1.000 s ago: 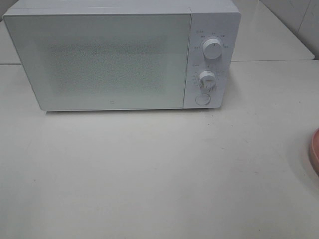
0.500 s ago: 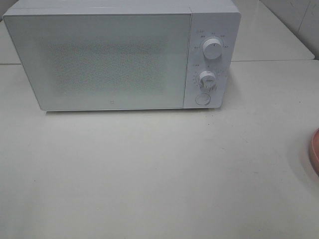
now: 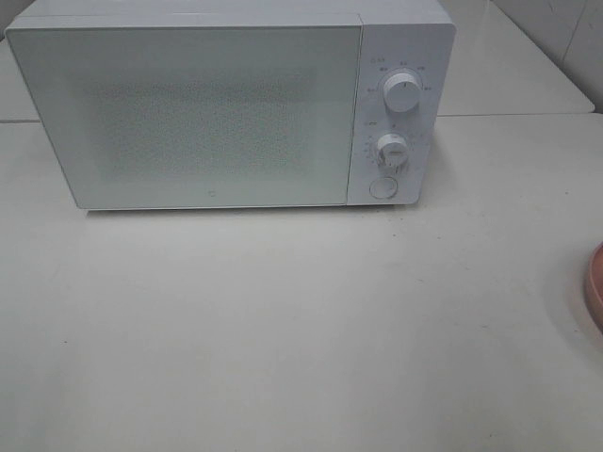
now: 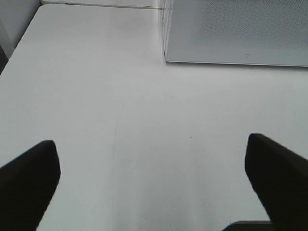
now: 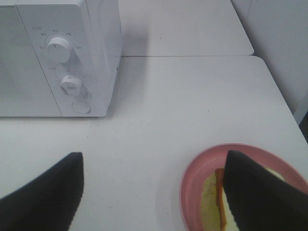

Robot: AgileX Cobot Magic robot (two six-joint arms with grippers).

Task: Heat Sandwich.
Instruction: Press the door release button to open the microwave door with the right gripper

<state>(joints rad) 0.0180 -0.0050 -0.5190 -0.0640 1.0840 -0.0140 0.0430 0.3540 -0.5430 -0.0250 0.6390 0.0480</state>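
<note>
White laminate bench (image 3: pixel 283 330) fills the foreground, bare along its front edge, and neither arm shows in the high view.

The left jaws stand spread wide with nothing between them. They hang over empty bench in front of the left front corner of the white boxy microwave oven (image 3: pixel 207 113).

The right jaws are spread too, and empty. Just past one dark finger (image 5: pixel 255 192) sits the round pink plate (image 5: pixel 190 183), close to the bench's right edge and well apart from the oven; in the high view only a sliver of its rim (image 3: pixel 595 282) shows.

On that plate lies the sandwich (image 5: pixel 209 202), a pale yellowish slab with an orange-red streak of filling. The finger hides a good part of it. What shows suggests that its long axis runs roughly along the right wrist's line of sight, not across it. It lies ahead of the right jaws and off to that finger's side, not between them. The right arm is plainly the nearer one, so I judge that any reach must shift sideways toward the right edge first.

Farther back, the oven's frosted door is shut. On the panel at its right are two white dials (image 3: pixel 402 94) and, below them, a round button (image 3: pixel 382 187). Heating has not begun.
</note>
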